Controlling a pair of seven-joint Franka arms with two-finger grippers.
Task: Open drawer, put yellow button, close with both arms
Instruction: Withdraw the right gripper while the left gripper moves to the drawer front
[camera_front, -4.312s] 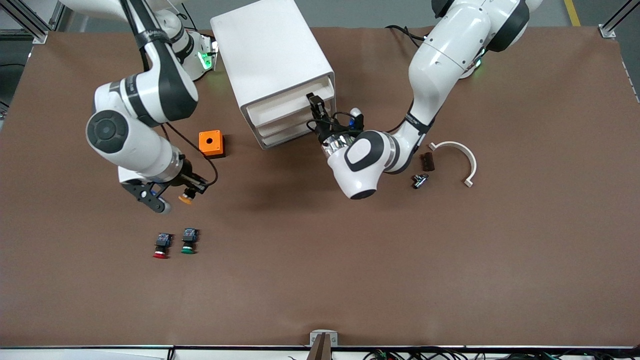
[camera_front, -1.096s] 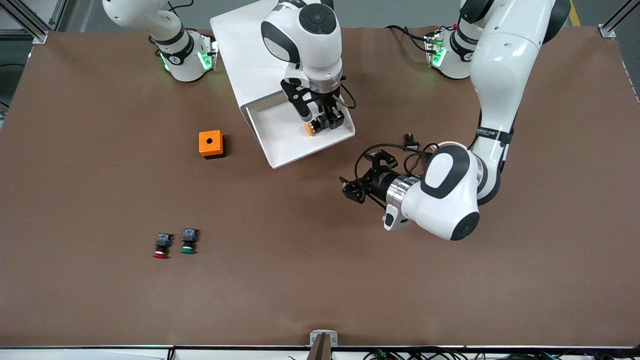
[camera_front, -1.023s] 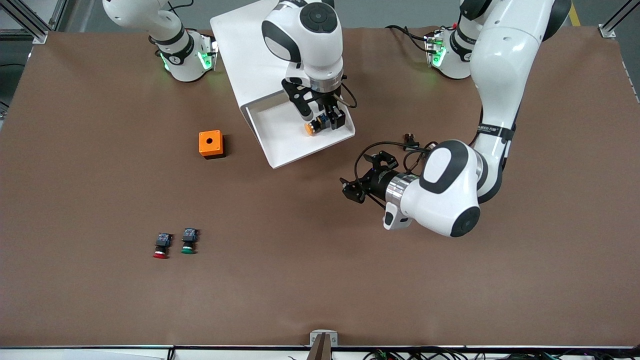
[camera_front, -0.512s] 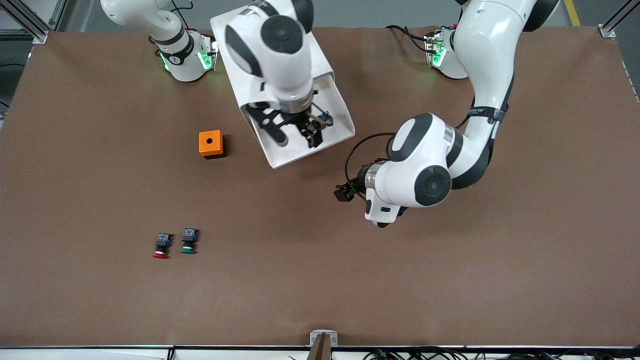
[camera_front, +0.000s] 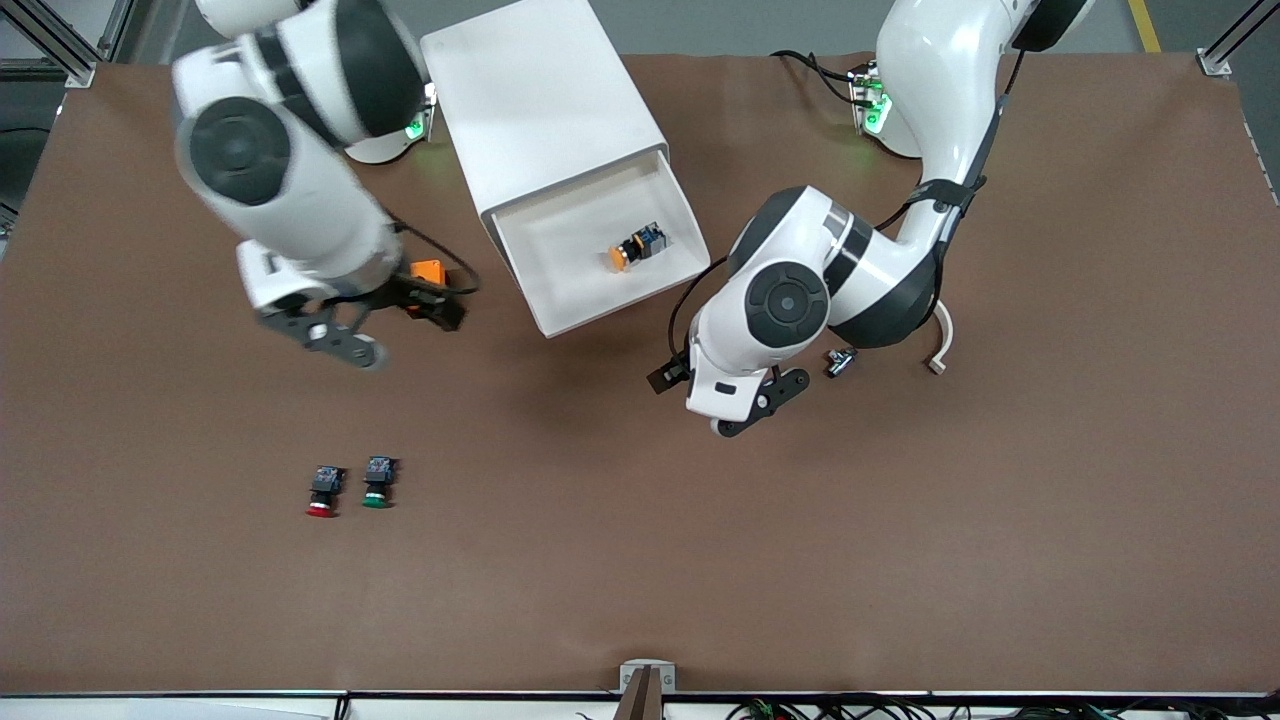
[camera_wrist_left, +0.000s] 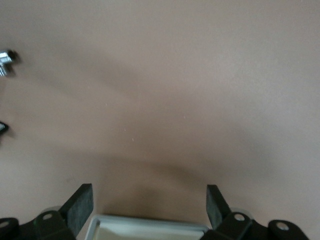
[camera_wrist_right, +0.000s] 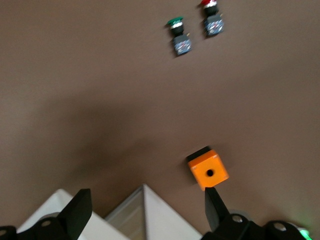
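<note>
Front view
- Yellow button: you can see the yellow button (camera_front: 631, 248) lying on its side in the open drawer (camera_front: 560, 270) of the white cabinet (camera_front: 540, 110), apart from both grippers.
- Right gripper: your right gripper (camera_front: 385, 325) hangs over the table beside the orange box (camera_front: 427, 270), toward the right arm's end; its fingers stand wide and hold nothing.
- Left gripper: your left gripper (camera_front: 728, 395) hangs over bare table nearer the camera than the drawer's front corner; its fingers are spread and empty.
- Other buttons: the red button (camera_front: 322, 492) and the green button (camera_front: 377, 483) lie side by side, nearer the camera than the orange box.
- Small parts: a metal fitting (camera_front: 838, 361) and a white curved piece (camera_front: 941, 340) show by the left arm's elbow.

Left wrist view
- Fingers: your fingers (camera_wrist_left: 80, 207) stand well apart, with a pale rim and brown table between them.
- Edge: the metal fitting (camera_wrist_left: 5, 57) shows at the frame's edge.

Right wrist view
- Fingers: your fingers (camera_wrist_right: 214, 205) are wide apart, nothing between the pads.
- Below: the orange box (camera_wrist_right: 208, 170), the green button (camera_wrist_right: 178, 36) and the red button (camera_wrist_right: 212, 17) lie on the table (camera_wrist_right: 75, 100); white cabinet corners show between the fingers.
</note>
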